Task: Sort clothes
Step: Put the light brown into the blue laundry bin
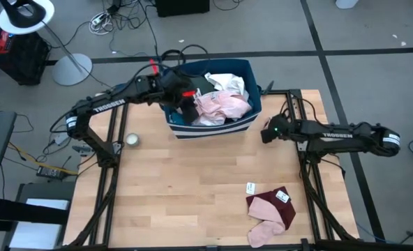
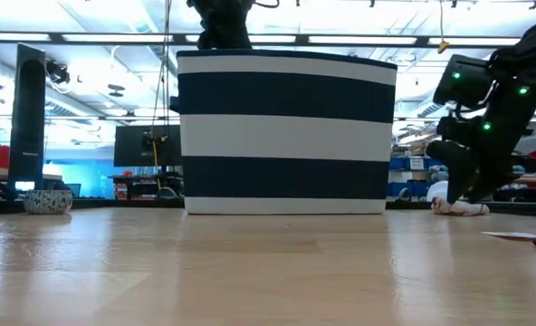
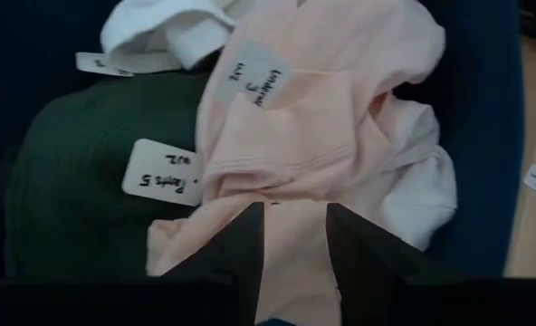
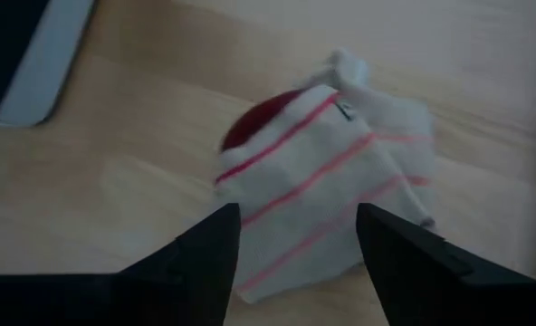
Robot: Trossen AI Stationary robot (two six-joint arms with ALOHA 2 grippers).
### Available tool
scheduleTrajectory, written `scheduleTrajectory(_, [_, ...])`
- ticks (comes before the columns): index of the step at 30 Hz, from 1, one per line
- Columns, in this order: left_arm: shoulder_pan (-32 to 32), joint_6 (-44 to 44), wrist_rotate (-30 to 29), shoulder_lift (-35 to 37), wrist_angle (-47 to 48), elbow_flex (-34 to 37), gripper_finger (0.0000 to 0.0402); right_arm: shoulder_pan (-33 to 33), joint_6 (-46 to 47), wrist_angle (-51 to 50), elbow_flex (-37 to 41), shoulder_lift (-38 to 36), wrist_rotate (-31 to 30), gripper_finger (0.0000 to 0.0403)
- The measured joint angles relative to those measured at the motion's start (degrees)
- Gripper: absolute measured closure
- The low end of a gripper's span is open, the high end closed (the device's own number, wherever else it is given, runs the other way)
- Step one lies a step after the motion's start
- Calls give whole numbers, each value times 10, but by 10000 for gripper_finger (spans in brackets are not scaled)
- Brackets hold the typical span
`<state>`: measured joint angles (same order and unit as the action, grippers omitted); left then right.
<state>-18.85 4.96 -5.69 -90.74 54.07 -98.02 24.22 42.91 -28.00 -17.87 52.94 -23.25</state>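
A bin [image 1: 213, 125] holding clothes [image 1: 220, 104] stands at the tabletop's [image 1: 185, 188] back; a sock [image 4: 318, 186] lies right of it, more garments [image 1: 269, 209] front right.

Even, bright overhead light, with ceiling strip lights [image 2: 340, 39] glowing above the striped bin [image 2: 286, 131], whose near side is lit softly. Both wrist views are soft and blurred, the dark fingers [image 4: 205, 263] out of focus. Shadows on the table [image 1: 192, 188] are faint.

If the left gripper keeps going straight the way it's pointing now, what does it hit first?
Most likely the pale pink garment in the striped bin: the left gripper, open, points right at it. How far off the fabric lies is unclear.
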Motion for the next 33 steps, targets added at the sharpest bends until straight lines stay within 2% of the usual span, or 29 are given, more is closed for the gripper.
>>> scheduleTrajectory(3, [8,0,0,0,1,0,275,7,-27,27,0,20,10,174])
scheduleTrajectory(9, [25,13,0,21,29,0,275,14,-8,48,-3,94,19,189])
scheduleTrajectory(12, [33,16,-7,45,58,0,275,9,-5,75,-4,119,18,241])
scheduleTrajectory(17, [68,46,-55,93,80,0,275,3,-17,72,-16,107,38,376])
scheduleTrajectory(20, [107,64,-74,122,76,17,275,3,-29,27,-44,77,41,385])
scheduleTrajectory(24, [170,95,-133,170,51,90,275,2,-41,-65,-111,32,-2,394])
scheduleTrajectory(27, [217,113,-182,220,1,180,275,-5,-46,-126,-169,3,-30,395])
scheduleTrajectory(33, [290,159,-187,324,-179,383,275,-42,-53,-262,-296,-35,-106,397])
